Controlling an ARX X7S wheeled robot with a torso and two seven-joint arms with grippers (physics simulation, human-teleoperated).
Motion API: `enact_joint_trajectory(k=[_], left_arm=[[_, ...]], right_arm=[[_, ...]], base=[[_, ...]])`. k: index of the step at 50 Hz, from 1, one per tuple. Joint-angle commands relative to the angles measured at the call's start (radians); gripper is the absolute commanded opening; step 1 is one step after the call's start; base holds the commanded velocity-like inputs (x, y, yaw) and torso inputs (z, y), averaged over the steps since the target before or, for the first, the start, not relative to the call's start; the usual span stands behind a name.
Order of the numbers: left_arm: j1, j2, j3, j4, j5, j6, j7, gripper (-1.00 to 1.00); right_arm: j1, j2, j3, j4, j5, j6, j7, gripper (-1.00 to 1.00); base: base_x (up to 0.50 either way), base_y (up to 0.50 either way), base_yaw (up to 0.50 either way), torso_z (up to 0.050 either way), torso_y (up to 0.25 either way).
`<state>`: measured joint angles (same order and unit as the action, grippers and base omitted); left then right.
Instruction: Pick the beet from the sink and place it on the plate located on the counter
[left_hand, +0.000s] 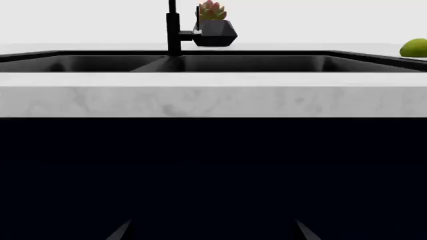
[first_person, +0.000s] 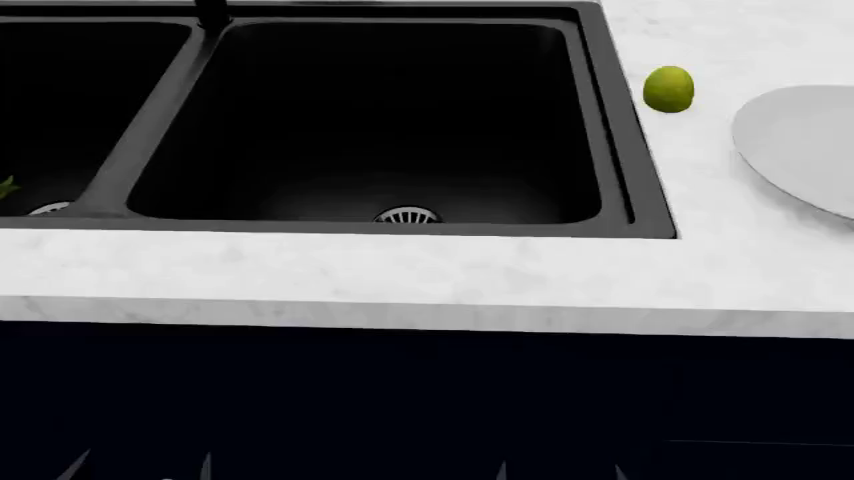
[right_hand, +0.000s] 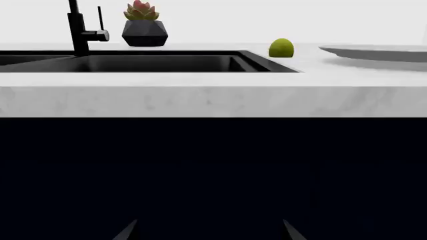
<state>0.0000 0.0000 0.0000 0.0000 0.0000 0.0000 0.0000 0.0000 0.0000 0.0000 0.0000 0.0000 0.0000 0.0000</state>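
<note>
The black double-basin sink (first_person: 627, 150) is set in the white marble counter (first_person: 400, 280). The right basin holds only its silver strainer (first_person: 407, 214). A green leafy bit (first_person: 6, 187) shows in the left basin at the view's left edge. The beet's maroon body is out of view. The grey-white plate (first_person: 801, 140) lies on the counter right of the sink and also shows in the right wrist view (right_hand: 373, 51). My left gripper (first_person: 140, 468) and right gripper (first_person: 561, 472) are open and empty, low in front of the dark cabinet. Their tips show in the wrist views: left gripper (left_hand: 213, 232), right gripper (right_hand: 209, 231).
A yellow-green lime (first_person: 669, 88) lies on the counter between the sink and the plate. A black faucet (left_hand: 173, 30) and a black pot with a succulent (left_hand: 215, 30) stand behind the sink. The counter's front edge (right_hand: 213, 100) is above both grippers.
</note>
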Motion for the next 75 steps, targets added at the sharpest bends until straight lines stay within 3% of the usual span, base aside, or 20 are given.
enact_joint_trajectory(k=[1,17,51,56,60,64,70,75], left_arm=[[0.0,-0.01,0.0,0.0,-0.01,0.0,-0.011,1.0],[0.048,-0.063,0.064,0.096,-0.121,-0.04,0.033,1.0],[0.063,-0.11,0.113,0.141,-0.156,-0.082,-0.021,1.0],[0.064,-0.117,0.1,0.249,-0.219,-0.202,-0.038,1.0],[-0.073,-0.186,0.093,0.518,-0.237,-0.602,-0.122,1.0],[-0.26,-0.21,0.035,0.632,-0.32,-0.86,-0.135,1.0],[-0.495,-0.212,-0.001,0.578,-0.377,-1.024,-0.136,1.0],[-0.71,-0.198,0.021,0.412,-0.374,-1.058,-0.129,1.0]], right_arm=[[0.0,0.009,-0.013,0.0,0.009,0.0,0.013,1.0],[-0.028,0.049,-0.07,-0.03,0.079,0.011,0.048,1.0],[-0.026,0.098,-0.123,-0.107,0.14,0.065,0.09,1.0],[-0.015,0.114,-0.132,-0.176,0.138,0.129,0.107,1.0],[0.085,0.158,-0.101,-0.398,0.164,0.395,0.145,1.0],[0.213,0.182,-0.087,-0.518,0.196,0.597,0.162,1.0],[0.487,0.205,-0.091,-0.539,0.221,0.852,0.173,1.0],[0.715,0.197,-0.105,-0.386,0.233,0.921,0.15,1.0]], base=[[0.0,0.0,0.0,0.0,0.0],[0.0,0.0,0.0,0.002,0.0],[0.0,0.0,0.0,0.05,0.0],[0.0,0.0,0.0,0.04,0.0],[0.0,0.0,0.0,0.0,0.0],[0.0,0.0,0.0,0.0,0.0],[0.0,0.0,0.0,0.0,0.0],[0.0,0.0,0.0,0.0,0.0]])
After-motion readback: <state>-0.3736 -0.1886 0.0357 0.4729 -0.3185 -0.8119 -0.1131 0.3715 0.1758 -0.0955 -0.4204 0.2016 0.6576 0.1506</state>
